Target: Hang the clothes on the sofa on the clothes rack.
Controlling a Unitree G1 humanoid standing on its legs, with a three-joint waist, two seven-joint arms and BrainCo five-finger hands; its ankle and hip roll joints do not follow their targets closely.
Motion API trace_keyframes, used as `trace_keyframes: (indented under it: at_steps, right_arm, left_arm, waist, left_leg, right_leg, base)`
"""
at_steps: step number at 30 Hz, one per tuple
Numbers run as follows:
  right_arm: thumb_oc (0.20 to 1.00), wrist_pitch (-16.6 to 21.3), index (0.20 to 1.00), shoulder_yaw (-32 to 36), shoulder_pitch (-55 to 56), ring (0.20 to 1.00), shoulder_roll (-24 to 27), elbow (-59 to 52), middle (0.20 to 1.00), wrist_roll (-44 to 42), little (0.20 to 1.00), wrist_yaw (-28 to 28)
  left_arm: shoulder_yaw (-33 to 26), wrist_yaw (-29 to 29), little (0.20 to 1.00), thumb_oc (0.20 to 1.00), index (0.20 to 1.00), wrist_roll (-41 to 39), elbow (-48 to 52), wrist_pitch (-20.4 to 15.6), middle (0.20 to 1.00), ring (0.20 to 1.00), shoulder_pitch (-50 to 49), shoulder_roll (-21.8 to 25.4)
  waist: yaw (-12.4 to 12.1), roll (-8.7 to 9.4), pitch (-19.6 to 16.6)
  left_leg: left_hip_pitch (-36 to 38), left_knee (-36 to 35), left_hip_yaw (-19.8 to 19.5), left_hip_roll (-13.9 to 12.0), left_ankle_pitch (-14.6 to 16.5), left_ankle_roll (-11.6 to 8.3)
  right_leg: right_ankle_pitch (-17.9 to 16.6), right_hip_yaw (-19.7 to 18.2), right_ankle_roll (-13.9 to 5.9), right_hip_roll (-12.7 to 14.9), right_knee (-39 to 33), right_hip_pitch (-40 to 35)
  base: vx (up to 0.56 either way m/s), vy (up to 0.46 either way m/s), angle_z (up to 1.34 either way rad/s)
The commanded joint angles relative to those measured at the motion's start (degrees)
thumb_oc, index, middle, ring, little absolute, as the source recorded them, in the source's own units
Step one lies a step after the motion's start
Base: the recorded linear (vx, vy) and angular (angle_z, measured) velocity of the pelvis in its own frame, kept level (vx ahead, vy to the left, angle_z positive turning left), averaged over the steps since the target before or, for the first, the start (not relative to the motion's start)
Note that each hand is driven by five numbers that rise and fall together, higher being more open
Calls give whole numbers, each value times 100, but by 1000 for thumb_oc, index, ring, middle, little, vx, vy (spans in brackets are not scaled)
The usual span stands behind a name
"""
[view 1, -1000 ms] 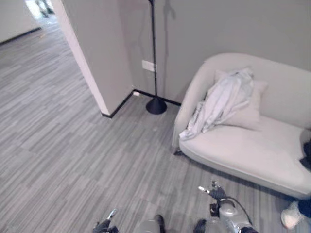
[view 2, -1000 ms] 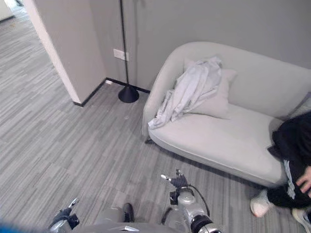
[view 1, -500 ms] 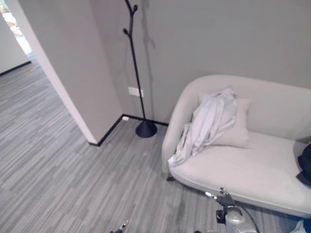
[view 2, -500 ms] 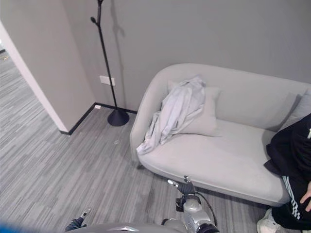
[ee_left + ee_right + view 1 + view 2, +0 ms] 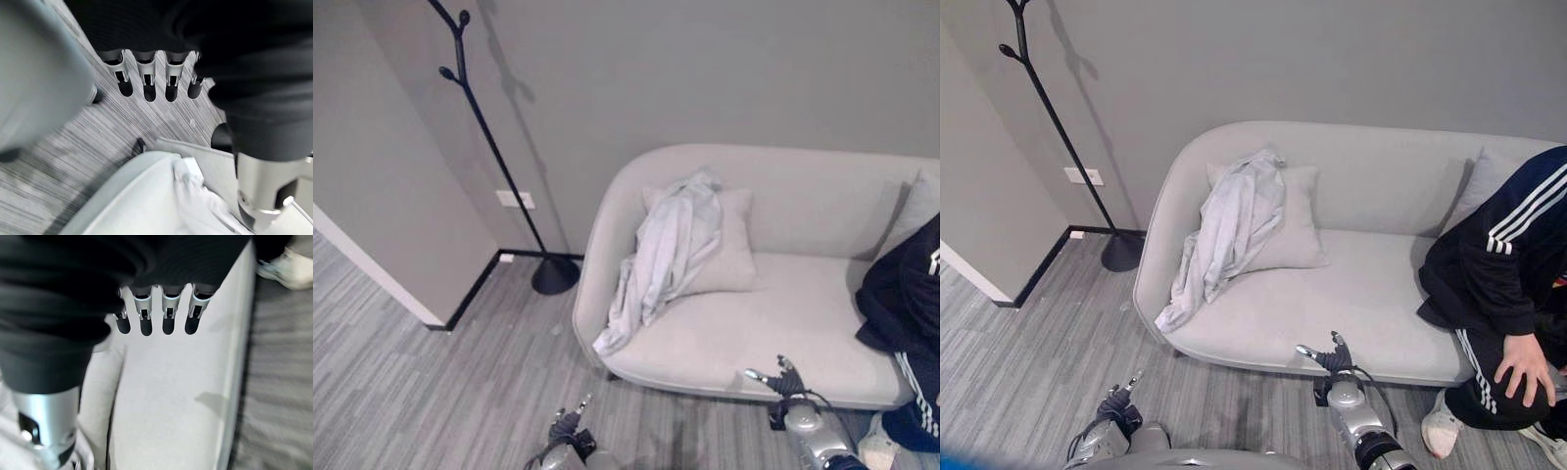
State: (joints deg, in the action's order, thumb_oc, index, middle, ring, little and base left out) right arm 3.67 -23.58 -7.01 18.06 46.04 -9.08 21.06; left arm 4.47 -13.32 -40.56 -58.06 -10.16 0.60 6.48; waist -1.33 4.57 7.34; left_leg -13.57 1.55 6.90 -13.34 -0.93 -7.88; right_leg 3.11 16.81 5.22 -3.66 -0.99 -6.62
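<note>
A pale grey garment [image 5: 668, 247] lies draped over a cushion [image 5: 729, 257] on the left half of the light sofa [image 5: 744, 328], its lower end hanging over the front edge. The black clothes rack [image 5: 495, 149] stands against the wall, left of the sofa, on a round base [image 5: 555, 277]. My left hand [image 5: 570, 429] is low over the carpet before the sofa's left end, fingers [image 5: 146, 81] straight and holding nothing. My right hand [image 5: 1334, 364] hovers at the sofa's front edge, its fingers [image 5: 156, 316] straight over the seat [image 5: 171, 396].
A person in a dark striped tracksuit [image 5: 1503, 259] sits at the sofa's right end, one hand [image 5: 1524, 367] on a knee and a white shoe [image 5: 1440, 431] on the carpet. A wall corner [image 5: 372, 235] juts out left of the rack.
The camera has swung right and upward, so the sofa and the seated person now sit more in the middle. Both hands stay low and open; the garment has not moved.
</note>
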Motion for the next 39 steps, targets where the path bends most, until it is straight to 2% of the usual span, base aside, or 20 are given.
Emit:
trace_keyframes:
  at_steps: [1, 6, 9, 12, 13, 14, 18, 19, 20, 24, 25, 26, 27, 28, 29, 30, 31, 34, 36, 39]
  right_arm:
    - [1000, 122, 1000, 35, -474, 1000, 91, -86, 1000, 675, 1000, 241]
    - [1000, 109, 1000, -80, -539, 1000, -11, 111, 1000, 717, 1000, 118]
    - [1000, 68, 1000, -48, -375, 1000, -97, 238, 1000, 815, 1000, 88]
    - [1000, 69, 1000, -48, -374, 1000, -99, 238, 1000, 816, 1000, 88]
    - [1000, 100, 1000, -1, -303, 1000, -229, 416, 1000, 628, 1000, -1]
    - [1000, 100, 1000, 24, -324, 1000, -290, 549, 1000, 544, 1000, -46]
    - [1000, 41, 1000, 46, -483, 1000, -572, 1031, 1000, 337, 1000, -102]
    - [1000, 41, 1000, 46, -483, 1000, -572, 1031, 1000, 337, 1000, -102]
    - [1000, -59, 1000, 47, -745, 1000, -849, 1530, 1000, 126, 1000, -26]
    - [1000, -102, 1000, 43, -807, 1000, -985, 1750, 1000, 47, 1000, 14]
    - [1000, -135, 1000, 85, -908, 1000, -1057, 1966, 1000, -103, 1000, 47]
    - [1000, -134, 1000, 85, -909, 1000, -1057, 1967, 1000, -103, 1000, 46]
    - [1000, -130, 1000, 133, -991, 1000, -1096, 2076, 1000, -338, 1000, 73]
    - [1000, -130, 1000, 133, -991, 1000, -1096, 2077, 1000, -338, 1000, 73]
    - [1000, -119, 1000, 152, -1052, 1000, -1106, 2121, 1000, -448, 1000, 96]
    - [1000, -149, 1000, 141, -1227, 1000, -1061, 2164, 1000, -532, 1000, 102]
    - [1000, -143, 1000, 231, -1145, 1000, -1068, 2177, 1000, -573, 1000, 128]
    - [1000, -155, 1000, 185, -1105, 1000, -1117, 2216, 1000, -641, 1000, 148]
    - [1000, -152, 1000, 133, -1097, 1000, -1119, 2229, 1000, -590, 1000, 132]
    - [1000, -101, 1000, 148, -1091, 1000, -1095, 2223, 1000, -680, 1000, 117]
  left_arm:
    - [365, -60, 1000, 1000, 1000, -279, -89, -273, 1000, 1000, 160, -46]
    - [382, 19, 1000, 1000, 1000, -186, -406, -250, 1000, 1000, 169, -110]
    - [500, -62, 1000, 1000, 1000, 255, -508, -227, 1000, 1000, 221, 12]
    - [501, -62, 1000, 1000, 1000, 256, -508, -227, 1000, 1000, 220, 13]
    - [632, -40, 1000, 1000, 1000, 594, -567, -186, 1000, 1000, 299, 142]
    - [690, -26, 1000, 1000, 1000, 718, -604, -146, 1000, 1000, 338, 199]
    - [725, 21, 1000, 1000, 1000, 981, -880, -8, 1000, 1000, 396, 327]
    - [725, 21, 1000, 1000, 1000, 981, -880, -8, 1000, 1000, 396, 327]
    - [746, 51, 1000, 1000, 1000, 994, -1065, 116, 1000, 1000, 404, 363]
    - [833, 54, 1000, 1000, 1000, 1080, -1040, 145, 1000, 1000, 346, 360]
    - [915, 78, 1000, 1000, 1000, 1150, -985, 154, 1000, 1000, 300, 359]
    - [915, 78, 1000, 1000, 1000, 1150, -985, 154, 1000, 1000, 300, 359]
    - [977, 91, 1000, 1000, 1000, 1171, -1019, 138, 1000, 1000, 286, 353]
    - [977, 91, 1000, 1000, 1000, 1171, -1019, 138, 1000, 1000, 286, 353]
    - [1019, 87, 1000, 1000, 1000, 1183, -1033, 131, 1000, 1000, 295, 355]
    - [1059, 18, 1000, 1000, 1000, 1239, -1083, 121, 1000, 1000, 389, 320]
    - [1068, 7, 1000, 1000, 1000, 1256, -1072, 70, 1000, 1000, 400, 341]
    - [984, -39, 1000, 1000, 1000, 1202, -997, 69, 1000, 1000, 273, 290]
    - [926, -44, 1000, 1000, 1000, 1122, -1021, 44, 1000, 1000, 187, 225]
    - [977, -22, 1000, 1000, 1000, 1154, -1052, 44, 1000, 1000, 155, 160]
  waist:
    - [-270, -147, 182]
    - [-364, -227, 60]
    - [-389, -150, -120]
    - [-392, -145, -122]
    - [-403, -41, -212]
    - [-410, 0, -234]
    - [-418, 44, -249]
    - [-417, 44, -251]
    - [-401, -82, -111]
    - [-410, -149, -55]
    - [-419, -233, -41]
    - [-416, -235, -40]
    - [-392, -300, 16]
    - [-391, -303, 20]
    - [-375, -307, 85]
    - [-329, -262, 187]
    - [-326, -169, 157]
    - [-407, -92, 74]
    - [-446, -92, -58]
    - [-479, -106, -103]
  left_leg:
    - [-92, 91, -401, 64, -848, -12]
    - [73, 199, -625, -94, -841, -79]
    - [49, 585, -437, 101, -548, 66]
    - [46, 591, -433, 105, -543, 68]
    - [81, 699, -267, 350, -293, 245]
    - [93, 718, -224, 469, -193, 334]
    - [286, 646, -95, 813, 106, 692]
    - [284, 646, -95, 813, 105, 692]
    - [585, 527, 11, 992, 258, 952]
    - [871, 377, 42, 1093, 416, 1003]
    - [1026, 132, 54, 1106, 359, 1022]
    - [1029, 128, 50, 1104, 356, 1020]
    - [1108, 45, -56, 1091, 373, 942]
    - [1112, 45, -58, 1087, 374, 940]
    - [1124, 57, -101, 1075, 401, 879]
    - [1179, 70, -148, 1037, 471, 737]
    - [1139, 98, -222, 1081, 511, 715]
    - [1138, 55, -237, 1063, 507, 652]
    - [1070, -26, -301, 1013, 449, 596]
    - [1010, -94, -342, 937, 397, 537]
  right_leg:
    - [648, -164, -694, 694, 404, -344]
    - [743, -416, -881, 854, 407, -603]
    - [613, -386, -1050, 1206, 469, -679]
    - [614, -388, -1053, 1212, 469, -677]
    - [442, -343, -1206, 1475, 641, -569]
    - [345, -339, -1270, 1573, 772, -478]
    - [-198, -334, -1375, 1887, 1739, 27]
    - [-198, -334, -1375, 1886, 1739, 29]
    - [-787, -104, -1416, 2193, 2798, 437]
    - [-715, 145, -1484, 2356, 3115, 503]
    - [-561, 423, -1347, 2335, 2912, 729]
    - [-561, 429, -1345, 2332, 2908, 723]
    - [-233, 432, -1258, 2149, 2344, 926]
    - [-234, 436, -1256, 2144, 2338, 918]
    - [-277, 379, -1260, 2105, 1744, 1035]
    - [-596, 316, -1413, 2150, 630, 1079]
    - [-613, 204, -1469, 2109, 167, 969]
    - [-783, 167, -1476, 1988, -46, 819]
    - [-863, 325, -1484, 1928, -304, 698]
    - [-813, 340, -1460, 1836, -401, 679]
  base:
    - [238, 153, -33]
    - [271, 230, -51]
    - [308, 321, -26]
    - [129, 163, 2]
    - [267, 409, 9]
    - [309, 503, 15]
    - [135, 273, 9]
    - [145, 383, 3]
    - [103, 282, -2]
    - [157, 181, 10]
    - [92, 71, 8]
    - [177, 38, 2]
    - [85, -36, -5]
    - [117, -95, -11]
    - [106, -179, 0]
    - [168, -239, 9]
    - [189, -204, 19]
    - [143, -131, 39]
    - [135, -104, 68]
    - [70, -74, 35]
